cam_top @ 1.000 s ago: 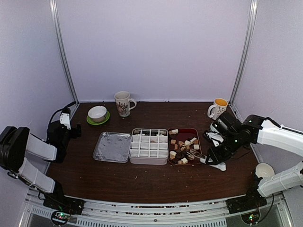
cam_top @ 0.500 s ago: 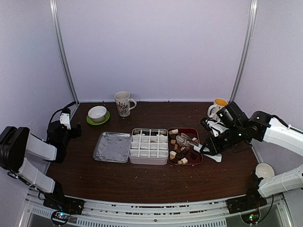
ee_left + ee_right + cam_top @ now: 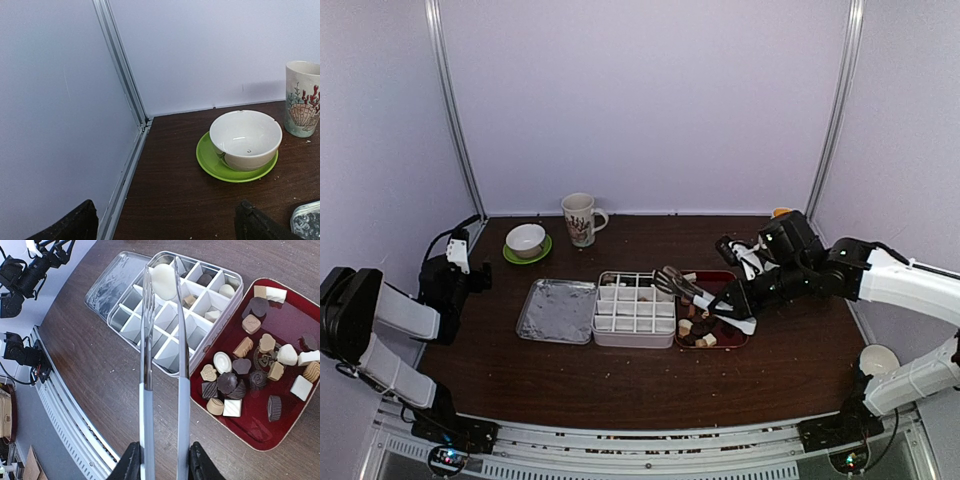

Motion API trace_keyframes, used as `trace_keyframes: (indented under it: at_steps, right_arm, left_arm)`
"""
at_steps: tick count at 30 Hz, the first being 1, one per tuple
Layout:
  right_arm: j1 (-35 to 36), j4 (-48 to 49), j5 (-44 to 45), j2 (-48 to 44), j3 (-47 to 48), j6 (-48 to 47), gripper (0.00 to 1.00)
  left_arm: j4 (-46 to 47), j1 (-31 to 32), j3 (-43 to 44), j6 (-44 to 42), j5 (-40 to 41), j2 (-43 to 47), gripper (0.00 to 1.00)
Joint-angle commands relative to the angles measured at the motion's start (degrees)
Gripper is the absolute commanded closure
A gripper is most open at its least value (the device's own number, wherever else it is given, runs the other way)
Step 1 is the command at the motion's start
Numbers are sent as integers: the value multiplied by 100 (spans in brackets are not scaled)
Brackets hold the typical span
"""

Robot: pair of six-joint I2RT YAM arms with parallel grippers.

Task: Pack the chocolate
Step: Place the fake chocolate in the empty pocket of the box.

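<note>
My right gripper is shut on the handles of the metal tongs. The tongs' tips pinch a round white chocolate above the far cells of the white divided box. A few cells hold pieces. Several more chocolates, dark, tan and white, lie in the dark red tray right of the box. In the top view the right gripper hangs over the tray and the tongs reach left to the box. My left gripper is open at the far left, holding nothing.
A foil lid lies left of the box. A white bowl on a green saucer and a patterned mug stand at the back left. A yellow-filled cup shows behind the right arm. A white cup sits at the right edge.
The right arm has lifted the tongs off the tray and swung them left, carrying the white piece over the box. The left arm has not moved.
</note>
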State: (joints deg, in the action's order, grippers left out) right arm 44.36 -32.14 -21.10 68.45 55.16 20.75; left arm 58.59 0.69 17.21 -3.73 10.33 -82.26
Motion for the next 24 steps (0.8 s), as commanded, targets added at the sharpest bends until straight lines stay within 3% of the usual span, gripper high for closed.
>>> trace_keyframes:
  at_steps: [1, 9, 24]
  right_arm:
    - [153, 743, -186, 285, 189, -61, 82]
    - [328, 1320, -135, 911, 374, -158, 82]
    - [562, 1360, 110, 2499, 1190, -563, 82]
  left_arm:
    - [212, -51, 48, 56, 48, 52, 2]
    - [214, -48, 49, 61, 41, 52, 2]
    - [212, -50, 48, 63, 43, 52, 2]
